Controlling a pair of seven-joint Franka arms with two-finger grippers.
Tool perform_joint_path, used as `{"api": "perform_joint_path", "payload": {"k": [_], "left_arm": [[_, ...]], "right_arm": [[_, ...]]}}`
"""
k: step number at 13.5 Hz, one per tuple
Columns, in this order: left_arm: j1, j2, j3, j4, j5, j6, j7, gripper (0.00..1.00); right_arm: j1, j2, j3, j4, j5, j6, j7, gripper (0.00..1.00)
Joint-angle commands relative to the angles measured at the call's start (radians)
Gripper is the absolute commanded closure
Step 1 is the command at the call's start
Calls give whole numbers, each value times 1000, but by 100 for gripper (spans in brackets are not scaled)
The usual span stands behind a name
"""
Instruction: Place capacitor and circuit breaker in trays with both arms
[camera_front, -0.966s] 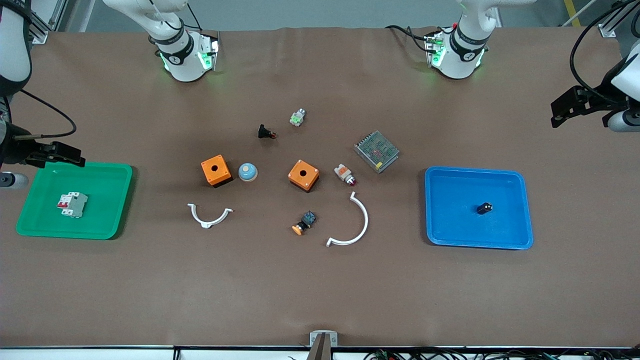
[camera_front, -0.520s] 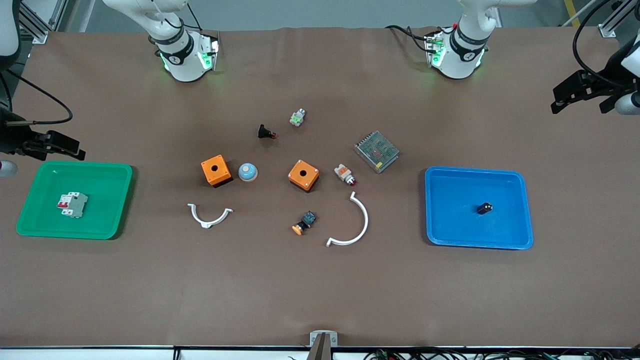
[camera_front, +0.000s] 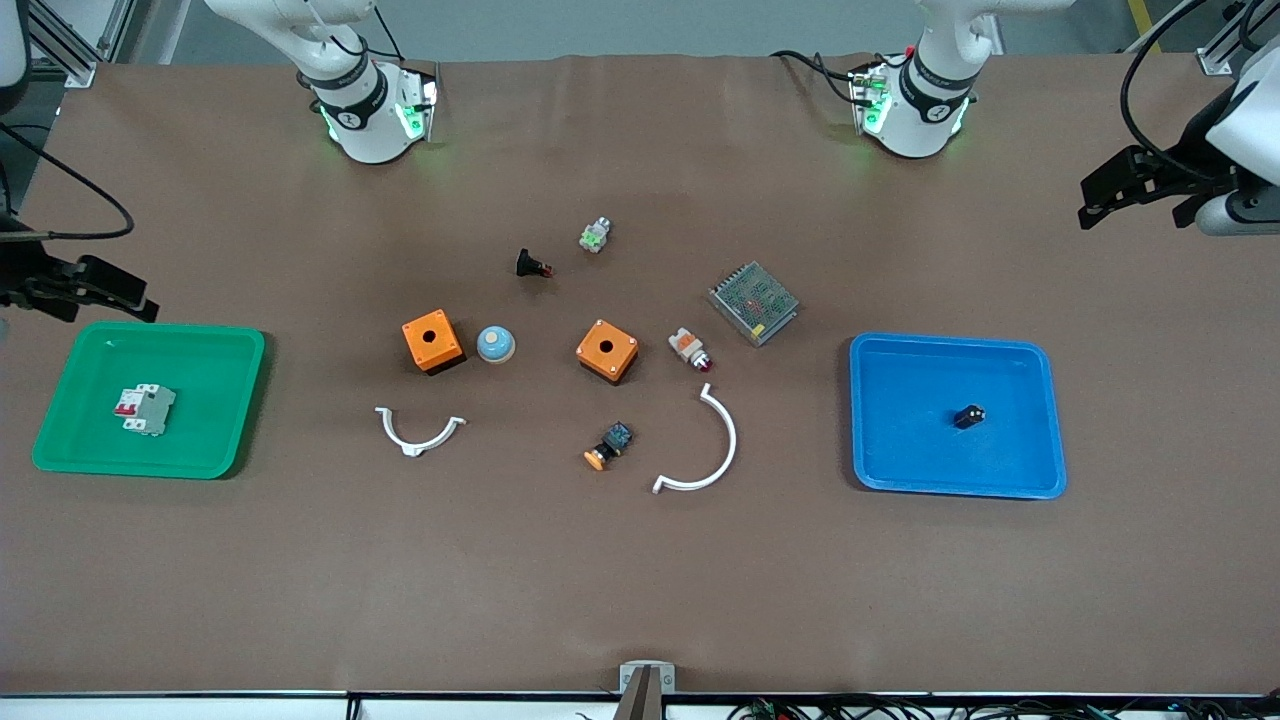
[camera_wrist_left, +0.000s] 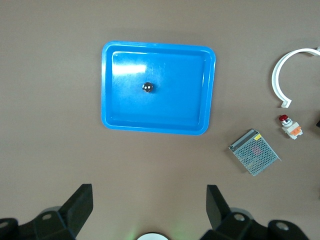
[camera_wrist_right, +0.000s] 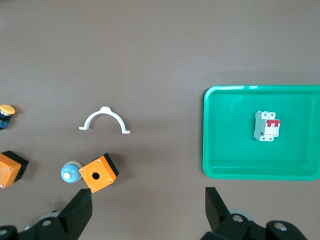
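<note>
The capacitor (camera_front: 968, 416), a tiny black cylinder, lies in the blue tray (camera_front: 950, 343) at the left arm's end; it also shows in the left wrist view (camera_wrist_left: 148, 87). The circuit breaker (camera_front: 144, 409), grey-white with red levers, lies in the green tray (camera_front: 200, 440) at the right arm's end; it also shows in the right wrist view (camera_wrist_right: 266, 126). My left gripper (camera_front: 1105, 195) is open and empty, up over bare table off the blue tray (camera_wrist_left: 150, 192). My right gripper (camera_front: 105, 290) is open and empty, up over the table by the green tray's edge (camera_wrist_right: 149, 197).
Mid-table lie two orange boxes (camera_front: 432, 341) (camera_front: 607, 350), a blue dome (camera_front: 495, 344), two white curved brackets (camera_front: 420, 431) (camera_front: 703, 450), a metal mesh unit (camera_front: 753, 302), an orange-capped button (camera_front: 608, 446), a red-tipped lamp (camera_front: 690, 349) and a black flared part (camera_front: 532, 265).
Both grippers have moved only a little. The capacitor and the circuit breaker stay in their trays.
</note>
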Motion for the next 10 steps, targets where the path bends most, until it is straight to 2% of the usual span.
{"api": "perform_joint_path", "payload": {"k": [1,10], "left_arm": [[0,8,-26,-7,7,28,-11,0],[11,43,-17,45,2,25,-12,0]], "right_arm": [[-1,3,-4,37,-4,-10,7,0],[1,3,-7,53,-13,-4,6,0]]}}
